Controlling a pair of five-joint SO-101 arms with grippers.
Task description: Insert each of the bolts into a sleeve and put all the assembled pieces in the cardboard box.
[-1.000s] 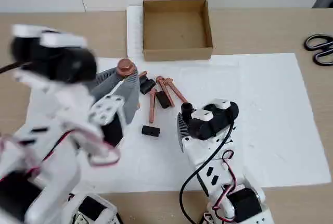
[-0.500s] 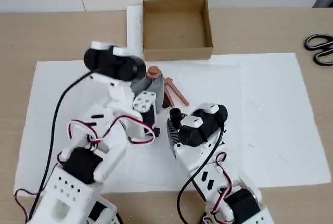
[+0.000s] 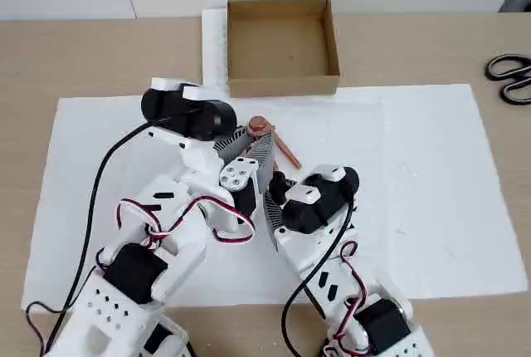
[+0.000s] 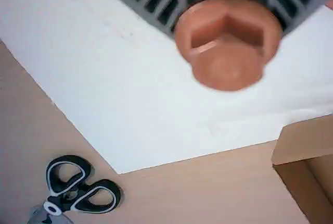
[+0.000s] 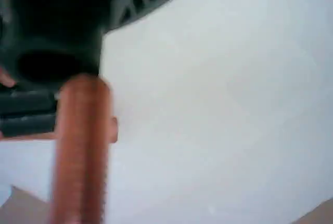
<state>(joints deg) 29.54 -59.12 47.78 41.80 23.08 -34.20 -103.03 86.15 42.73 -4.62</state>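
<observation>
**Jaws pinched on both arms, bolt at the sleeve's mouth**

The jaws of the left gripper (image 3: 251, 143) are pressed onto a copper bolt (image 4: 226, 47) just under its hexagonal head. Those of the right gripper (image 3: 275, 193) are pinched around a black sleeve (image 5: 48, 52), with its bore left open. In the high view the two meet near the middle of the white sheet (image 3: 415, 174). The bolt head is at about 11 o'clock from the sleeve, and the right wrist view shows the shank lying just beside the bore. A loose bolt (image 3: 286, 151) lies at 4 o'clock from the held one. The cardboard box (image 3: 282, 85) sits at 12 o'clock and the scissors (image 3: 510, 77) at 2 o'clock on the table.

Both parts look stiff, small and light, so weight should not matter. The bolt has a round, threaded shank and could pivot in the jaws. I judge the best hold to be high on the shank, below the head, which leaves the tip free. The sleeve is best held across its outer wall, clear of the opening.
</observation>
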